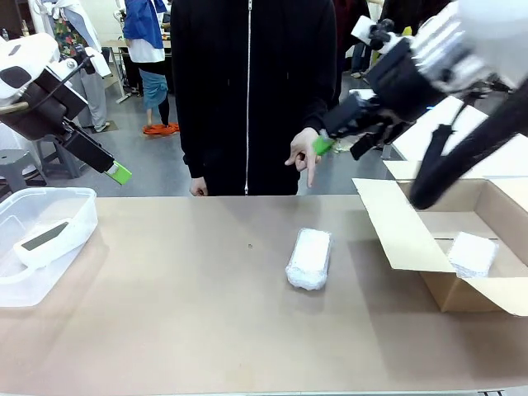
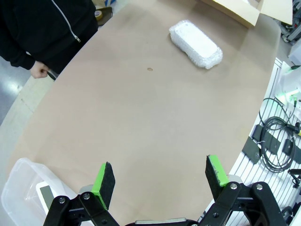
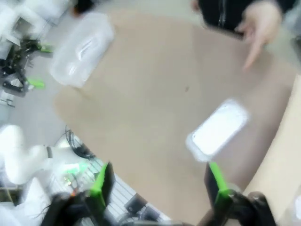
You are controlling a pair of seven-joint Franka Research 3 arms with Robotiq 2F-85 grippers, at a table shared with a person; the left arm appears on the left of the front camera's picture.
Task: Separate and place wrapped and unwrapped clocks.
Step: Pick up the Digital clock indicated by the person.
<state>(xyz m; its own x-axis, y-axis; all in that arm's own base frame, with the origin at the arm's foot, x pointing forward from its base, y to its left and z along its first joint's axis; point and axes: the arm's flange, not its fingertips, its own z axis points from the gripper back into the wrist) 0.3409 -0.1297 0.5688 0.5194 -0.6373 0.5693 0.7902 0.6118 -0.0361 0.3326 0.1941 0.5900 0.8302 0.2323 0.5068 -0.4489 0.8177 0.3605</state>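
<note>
Front view. Brown desk. One wrapped clock lies near the middle, lengthwise toward the person, touching nothing else. A second wrapped clock sits inside the open cardboard box at the right edge. The bare clock (dark screen up) rests in the clear plastic tub at the left edge. Left claw hangs above the desk's left side, over the tub's far end. Right claw is raised high at the right, just left of the box's flap, close to the person's hand, which points a finger down toward the desk.

Left wrist view. Left claw spread wide, nothing between its green pads. Wrapped clock lies well ahead on the desk; tub corner with the bare clock at lower left.

Right wrist view (blurred). Right claw spread wide, holding nothing. Wrapped clock lies on the desk beyond the pads; the tub far off at upper left; the person's hand points downward at upper right.
</note>
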